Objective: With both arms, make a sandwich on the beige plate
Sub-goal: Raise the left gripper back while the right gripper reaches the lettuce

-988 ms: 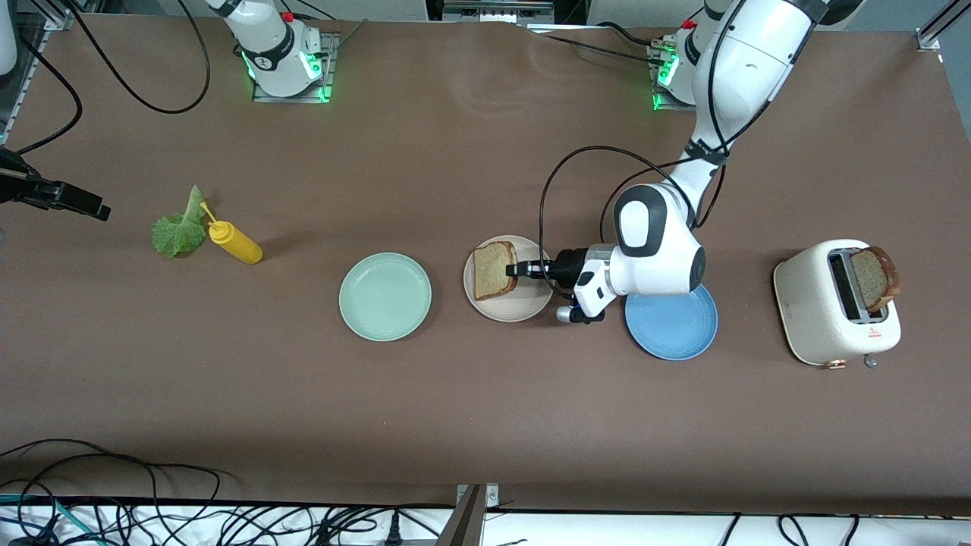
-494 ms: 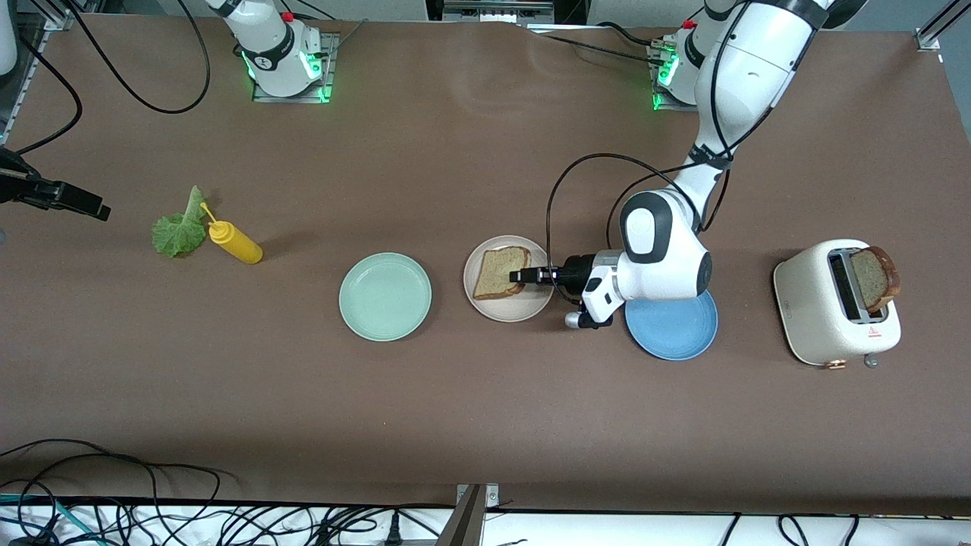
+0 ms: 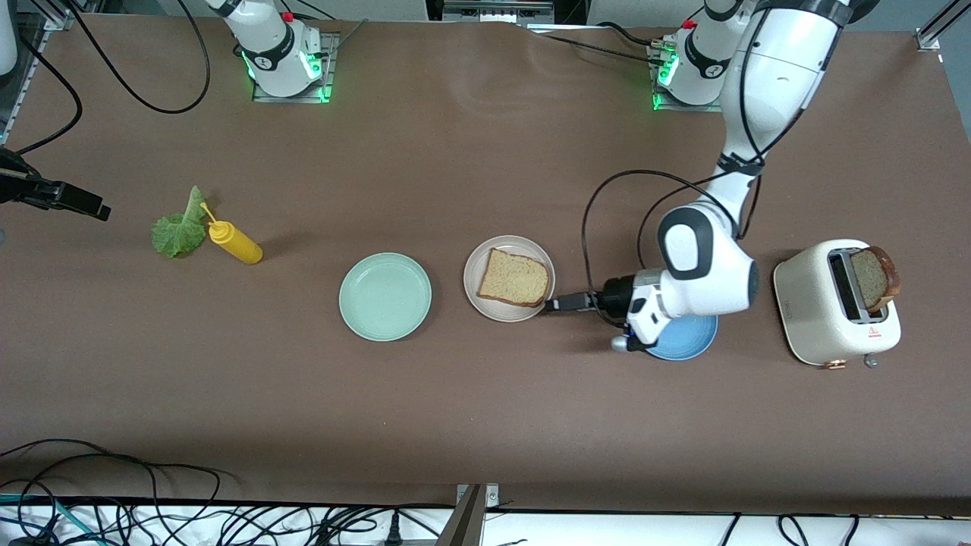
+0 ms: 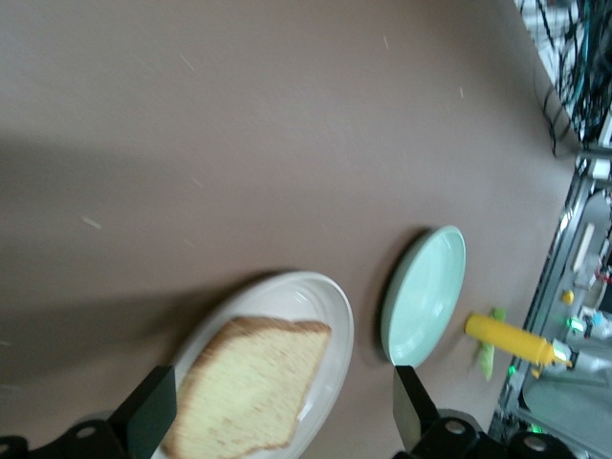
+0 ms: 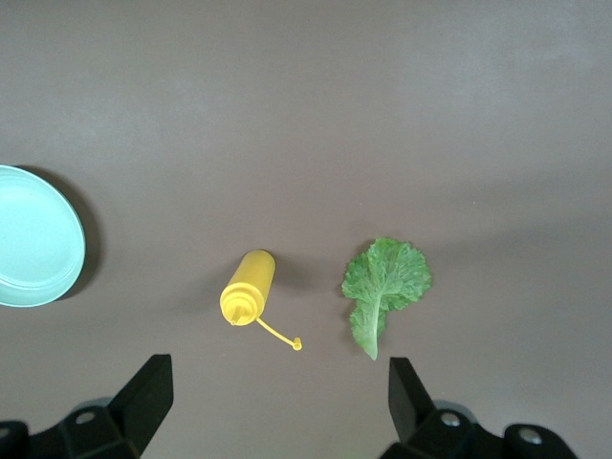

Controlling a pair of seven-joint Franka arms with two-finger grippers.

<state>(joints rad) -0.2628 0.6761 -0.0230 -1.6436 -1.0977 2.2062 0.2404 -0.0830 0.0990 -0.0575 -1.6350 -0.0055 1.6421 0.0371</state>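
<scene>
Items are listed across the front view, from the right arm's end of the table to the left arm's end.

1. Right end effector (image 3: 95, 210): held over the table edge at the right arm's end, jaws spread wide and empty, above the lettuce; the arm waits, probably staged for that leaf.
2. Lettuce leaf (image 3: 179, 226): flat on the table (image 3: 455, 409), touching or just beside the yellow squeeze bottle (image 3: 237, 244), which stands upright. No label can be read on it.
3. Mint green plate (image 3: 385, 296): bare, just beside the beige plate.
4. Beige plate (image 3: 508, 278): one bread slice (image 3: 515, 278) lies flat on it, judged the sandwich base.
5. Left end effector (image 3: 552, 304): low, just beside the beige plate's rim, jaws wide, nothing gripped.
6. Blue plate (image 3: 686, 339): partly covered by the left arm.
7. Toaster (image 3: 815, 315): a second slice (image 3: 874, 277) stands in its slot, judged the top layer. A small red triangle mark and a dark mark are seen on its side; no wording is legible.
</scene>
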